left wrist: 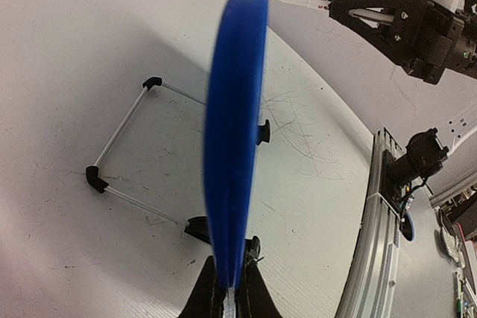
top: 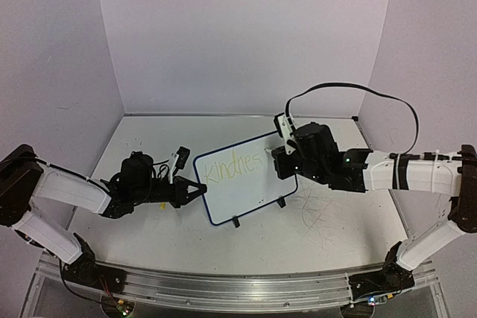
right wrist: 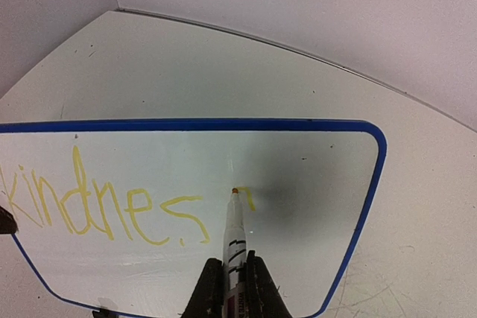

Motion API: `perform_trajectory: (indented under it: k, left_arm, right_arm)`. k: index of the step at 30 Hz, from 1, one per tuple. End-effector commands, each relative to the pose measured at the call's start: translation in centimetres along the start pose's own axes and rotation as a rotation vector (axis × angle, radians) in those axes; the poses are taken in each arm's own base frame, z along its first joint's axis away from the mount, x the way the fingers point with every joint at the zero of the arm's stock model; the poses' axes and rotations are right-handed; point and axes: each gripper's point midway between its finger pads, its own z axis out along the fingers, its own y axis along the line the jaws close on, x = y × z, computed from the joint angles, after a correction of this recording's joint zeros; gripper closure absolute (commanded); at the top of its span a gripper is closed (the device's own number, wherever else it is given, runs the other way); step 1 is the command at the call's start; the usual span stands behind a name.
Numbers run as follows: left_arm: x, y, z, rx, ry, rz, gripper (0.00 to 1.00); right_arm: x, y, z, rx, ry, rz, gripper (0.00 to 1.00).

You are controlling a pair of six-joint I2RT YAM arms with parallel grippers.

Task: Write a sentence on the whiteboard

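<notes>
The whiteboard (top: 246, 184) stands tilted on black wire feet mid-table, blue-framed. Yellow-green letters reading "kindnes" (top: 232, 167) run across it; in the right wrist view the sentence (right wrist: 104, 206) ends with a fresh short stroke beside the marker tip. My left gripper (top: 195, 191) is shut on the board's left edge; the left wrist view shows the blue frame (left wrist: 237, 124) edge-on between the fingers. My right gripper (top: 277, 156) is shut on a white marker (right wrist: 235, 232), whose tip touches the board face (right wrist: 298, 161) right of the last "s".
The board's wire stand (left wrist: 123, 147) with black feet rests on the scuffed tabletop (top: 328, 221). Grey scratch marks lie right of the board. A metal rail (top: 223, 288) runs along the near edge. Purple walls enclose the back and sides.
</notes>
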Motion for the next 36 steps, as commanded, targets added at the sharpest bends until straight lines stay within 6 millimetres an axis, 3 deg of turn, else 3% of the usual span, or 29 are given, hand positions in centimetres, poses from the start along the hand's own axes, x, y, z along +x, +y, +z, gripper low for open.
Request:
perform_trajectory:
  k: [1,6,26,36]
  left_arm:
    - [-0.8,0.0,-0.1,-0.020,-0.005,0.026,1.00]
    - [-0.8,0.0,-0.2,-0.021,-0.007,0.026,1.00]
    - [-0.7,0.0,-0.2,-0.023,-0.004,0.022,1.00]
    - [-0.7,0.1,-0.1,-0.023,-0.001,0.022,1.00]
  right_arm:
    - [-0.6,1.6,0.2,-0.044,-0.013,0.007,1.00]
    - [0.4,1.7,0.2,-0.043,0.010,0.004,1.00]
    - [2.0,-1.3,-0.3,0.104,0.033,0.009,1.00]
    - [3.5,-1.4,-0.3,0.100,0.079,0.010,1.00]
